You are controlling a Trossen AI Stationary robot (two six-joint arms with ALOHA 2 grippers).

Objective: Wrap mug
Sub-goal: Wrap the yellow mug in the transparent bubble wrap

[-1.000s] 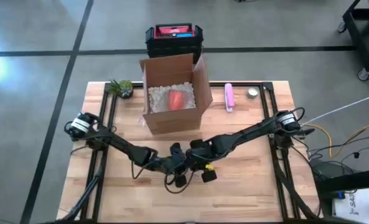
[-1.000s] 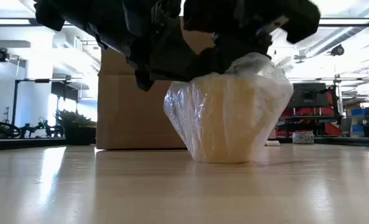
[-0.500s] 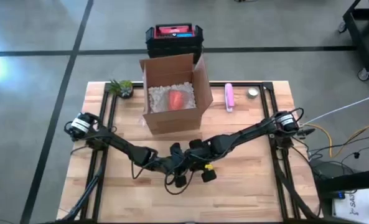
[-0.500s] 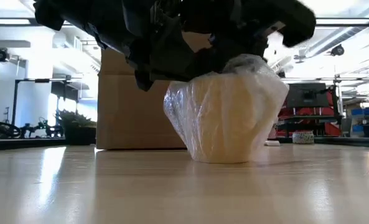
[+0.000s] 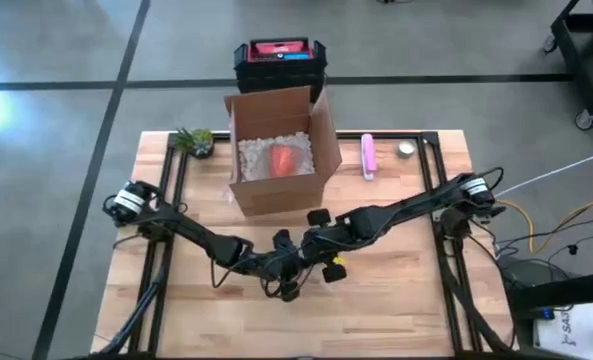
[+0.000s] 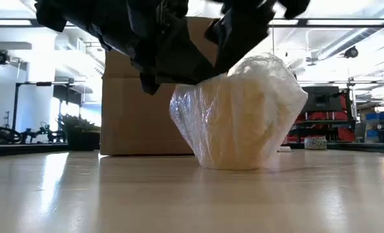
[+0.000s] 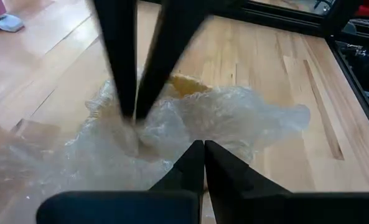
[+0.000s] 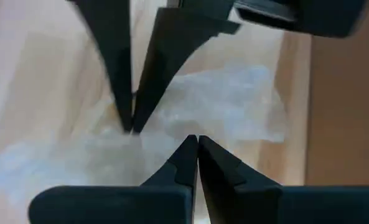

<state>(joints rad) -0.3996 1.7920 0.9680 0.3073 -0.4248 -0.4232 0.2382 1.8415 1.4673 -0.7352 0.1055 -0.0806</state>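
Note:
A yellow mug [image 6: 234, 123] stands on its base on the table, wrapped in clear plastic wrap [image 6: 195, 110] that bunches loosely over its top. Both grippers meet above it in the table's middle. My left gripper [image 7: 203, 144] is shut at the wrap's left upper side, where it shows as the dark mass [image 6: 159, 58] in the low view. My right gripper [image 8: 194, 138] is shut over the wrap's top and shows higher up [image 6: 240, 32] in the low view. The mug's mouth is hidden by the wrap. My left gripper meets the wrap at its bunched upper edge [image 7: 190, 134] with its shut fingertips, slanting down from the table's left. The wrap there lies slack on the mug, which stands on the table. My right gripper's shut fingertips [image 7: 132, 115] reach down into the gathered wrap on top [image 8: 172, 124], slanting from the table's right. The wrap's top [image 6: 263, 65] stands puffed up below them; a fold between the tips cannot be made out.
An open cardboard box [image 5: 276, 150] with white filler and a red thing stands just beyond the mug. A small plant [image 5: 194, 140] is at the far left, a pink object [image 5: 368, 155] and a small round thing [image 5: 406, 149] at the far right. Bare wood lies toward the near edge.
My right gripper has risen and drawn back toward the table's far edge. The wrap's top has sprung up and spread wider on the right side. The mug's base has stayed where it was.

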